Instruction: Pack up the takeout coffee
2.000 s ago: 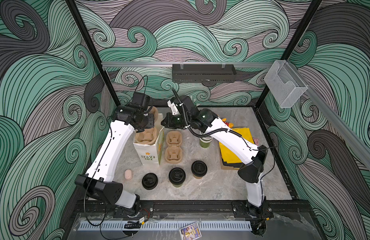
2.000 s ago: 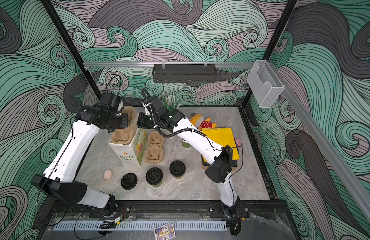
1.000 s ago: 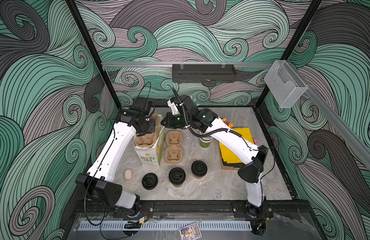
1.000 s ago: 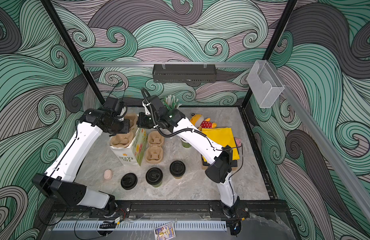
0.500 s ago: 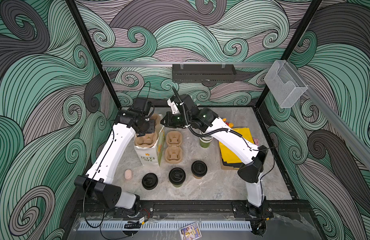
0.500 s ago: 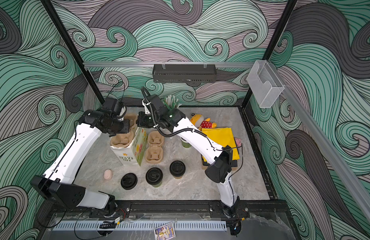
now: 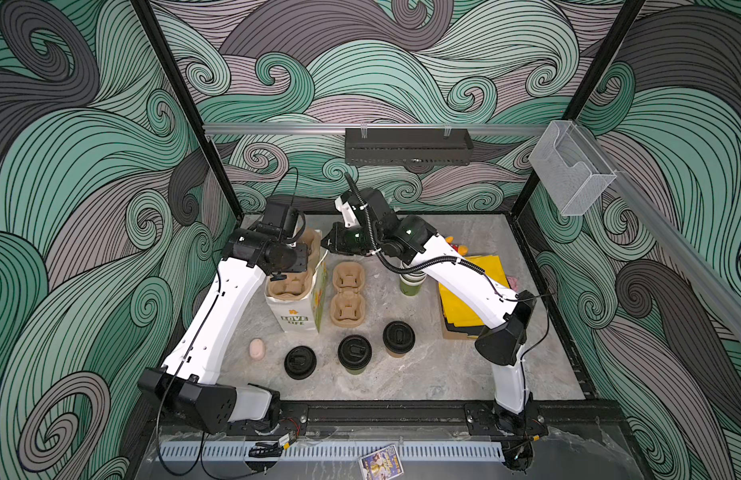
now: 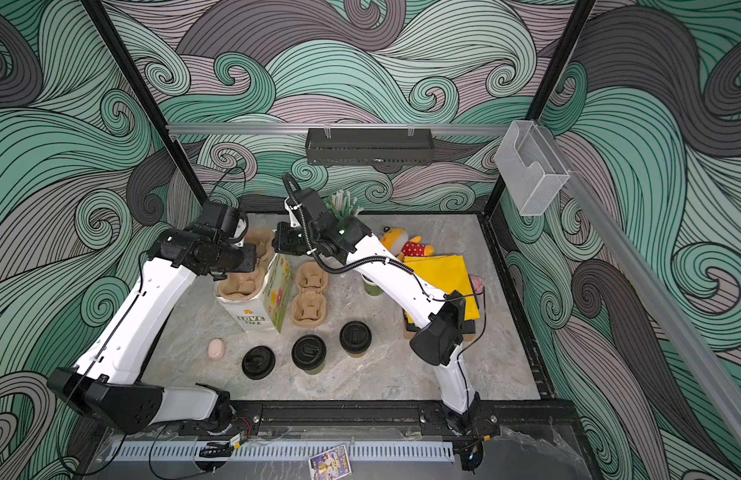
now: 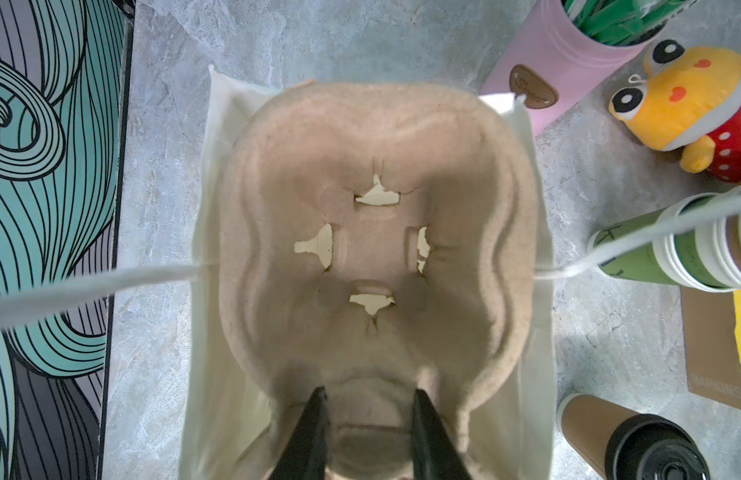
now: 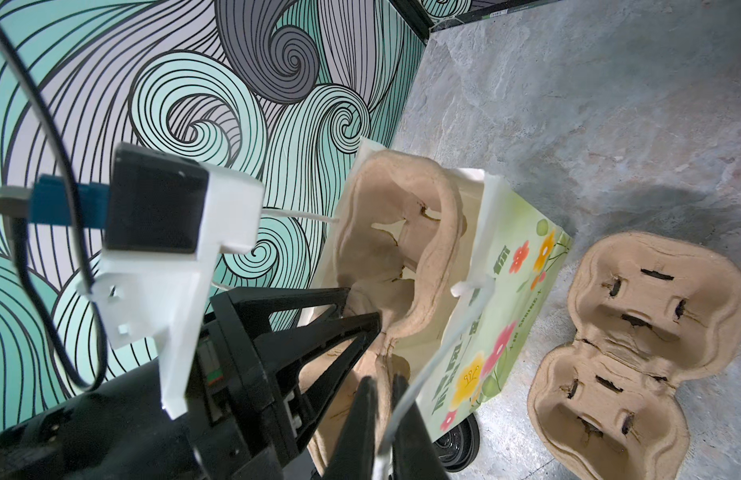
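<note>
since two seconds ago your left arm has come lower, toward 6 o'clock in the top views. the cup carrier (image 9: 373, 249) it holds has sunk from above the paper bag (image 7: 296, 320) into its mouth. your right arm has hardly shifted.

the left gripper (image 9: 369, 392) is clamped narrow on a ridge at the carrier's middle. the right gripper (image 10: 383, 380) is pinched almost closed on the bag's string handle (image 10: 472, 286), which holds that wall up. in the right wrist view the carrier's far lobe rides above the bag's rim, so i judge it not seated yet.

the coffee is not packed. the green cup (image 7: 354, 353) stands near 6 o'clock on the table (image 7: 402, 390), with the brown cup (image 7: 398, 337) at its 2 o'clock. both are lidded and untouched, and the bag is at their 11 o'clock. seat the carrier flat before you reach for them.
</note>
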You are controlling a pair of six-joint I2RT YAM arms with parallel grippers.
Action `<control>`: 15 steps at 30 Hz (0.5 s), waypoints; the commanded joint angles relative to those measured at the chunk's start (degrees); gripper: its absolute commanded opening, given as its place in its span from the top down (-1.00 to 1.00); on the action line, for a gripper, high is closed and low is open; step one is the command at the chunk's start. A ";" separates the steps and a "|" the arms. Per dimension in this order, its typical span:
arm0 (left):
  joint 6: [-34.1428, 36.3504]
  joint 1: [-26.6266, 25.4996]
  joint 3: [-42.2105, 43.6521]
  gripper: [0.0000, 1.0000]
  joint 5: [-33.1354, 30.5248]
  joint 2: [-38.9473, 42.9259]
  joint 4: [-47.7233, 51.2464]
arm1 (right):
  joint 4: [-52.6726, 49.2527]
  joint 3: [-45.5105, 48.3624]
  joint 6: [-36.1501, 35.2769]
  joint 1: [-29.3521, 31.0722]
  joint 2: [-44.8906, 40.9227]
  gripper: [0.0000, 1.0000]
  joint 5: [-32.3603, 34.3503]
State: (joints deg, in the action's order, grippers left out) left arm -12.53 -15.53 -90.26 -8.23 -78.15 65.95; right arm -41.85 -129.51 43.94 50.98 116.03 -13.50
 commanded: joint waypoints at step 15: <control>1.07 -0.29 1.04 0.90 -0.47 0.41 -1.05 | -4.60 -2.05 -6.44 -3.64 -1.89 -0.15 1.02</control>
State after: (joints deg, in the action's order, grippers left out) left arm -12.43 -15.53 -89.47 -8.40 -78.52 64.49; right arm -43.81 -129.75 41.60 49.84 116.53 -12.93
